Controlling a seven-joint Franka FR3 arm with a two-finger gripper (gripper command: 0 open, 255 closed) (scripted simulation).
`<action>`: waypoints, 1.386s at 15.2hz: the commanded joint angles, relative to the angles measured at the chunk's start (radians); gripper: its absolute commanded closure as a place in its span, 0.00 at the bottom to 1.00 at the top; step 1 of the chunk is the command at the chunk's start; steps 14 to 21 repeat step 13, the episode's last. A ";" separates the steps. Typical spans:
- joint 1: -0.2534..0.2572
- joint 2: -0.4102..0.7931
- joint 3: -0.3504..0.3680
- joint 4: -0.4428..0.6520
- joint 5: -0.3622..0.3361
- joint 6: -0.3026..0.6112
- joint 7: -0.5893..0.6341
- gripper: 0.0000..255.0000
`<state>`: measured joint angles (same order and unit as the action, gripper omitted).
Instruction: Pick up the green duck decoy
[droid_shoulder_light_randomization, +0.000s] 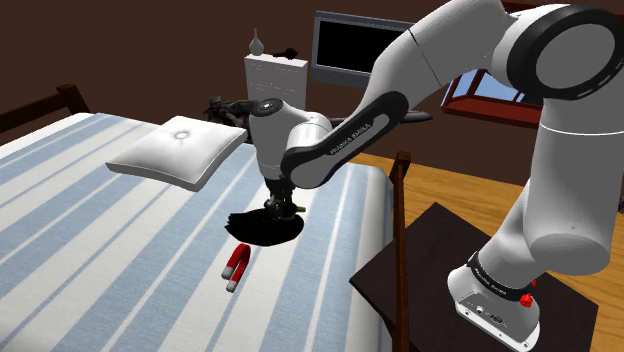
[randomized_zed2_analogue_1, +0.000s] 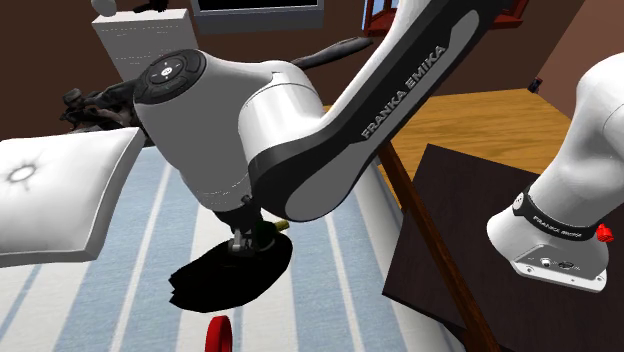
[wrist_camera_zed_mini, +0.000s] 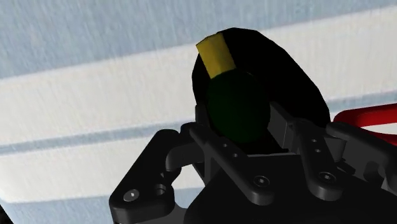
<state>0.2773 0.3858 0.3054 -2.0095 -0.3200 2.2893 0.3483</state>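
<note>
My claw (droid_shoulder_light_randomization: 279, 207) is down at the middle of the shoulder view, over the striped bed (droid_shoulder_light_randomization: 90, 250). It pinches the duck (droid_shoulder_light_randomization: 262, 228) by its dark green head. In the wrist view my two fingers (wrist_camera_zed_mini: 219, 149) stand on either side of that head, pressed against it. The yellow bill (wrist_camera_zed_mini: 216, 56) sticks out past the fingertips, away from the claw. The duck's black body spreads out under the claw; I cannot tell whether it rests on the bed or is just off it. A red magnet (droid_shoulder_light_randomization: 237, 267) lies on the bed just below the duck in the shoulder view, near it but apart. A white pillow (droid_shoulder_light_randomization: 180, 150) lies toward the upper left, well apart from both.
</note>
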 joint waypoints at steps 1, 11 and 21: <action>-0.003 -0.018 0.005 0.004 0.010 -0.020 -0.009 1.00; -0.016 -0.101 0.024 0.034 0.059 -0.125 -0.050 1.00; -0.016 -0.103 0.025 0.034 0.060 -0.127 -0.051 1.00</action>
